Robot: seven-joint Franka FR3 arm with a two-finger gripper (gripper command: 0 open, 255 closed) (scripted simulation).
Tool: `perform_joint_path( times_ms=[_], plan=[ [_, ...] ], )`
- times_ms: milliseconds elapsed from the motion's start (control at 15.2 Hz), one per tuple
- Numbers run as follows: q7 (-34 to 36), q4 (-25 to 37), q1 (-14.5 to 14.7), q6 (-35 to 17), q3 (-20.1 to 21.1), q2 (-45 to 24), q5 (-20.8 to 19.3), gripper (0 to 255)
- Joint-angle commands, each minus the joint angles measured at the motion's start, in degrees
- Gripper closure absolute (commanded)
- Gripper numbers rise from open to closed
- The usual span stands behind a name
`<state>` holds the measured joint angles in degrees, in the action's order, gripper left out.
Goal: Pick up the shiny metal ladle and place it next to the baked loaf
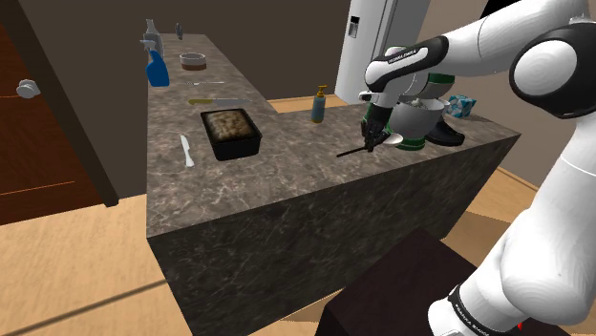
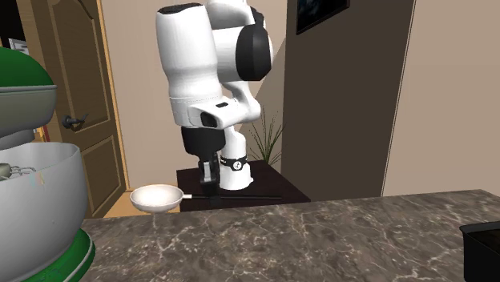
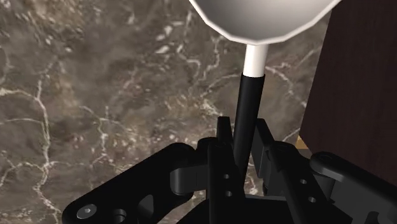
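Gripper (image 3: 242, 130) clamped on ladle (image 3: 252, 63) handle near bowl (hold looks slim, I think); I fear handle pivoting, tail clipping counter (image 1: 287, 200) toward loaf (image 1: 229, 127)

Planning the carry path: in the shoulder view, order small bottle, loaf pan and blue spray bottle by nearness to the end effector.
1. Small bottle, to the shoulder view's left of the end effector, which grips the ladle.
2. Loaf pan, mid-counter.
3. Blue spray bottle, far end.
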<state>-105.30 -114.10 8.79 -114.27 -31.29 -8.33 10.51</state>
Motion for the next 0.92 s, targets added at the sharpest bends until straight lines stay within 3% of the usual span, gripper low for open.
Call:
perform_joint_path(
  times_ms=[0, 858],
  plan=[
    [0.42, 0.92, 0.06, 1.47, -0.09, 0.66, -0.49, 255],
    [2.58, 7.61, 0.35, 10.67, -0.32, 3.83, -2.69, 255]
  ],
)
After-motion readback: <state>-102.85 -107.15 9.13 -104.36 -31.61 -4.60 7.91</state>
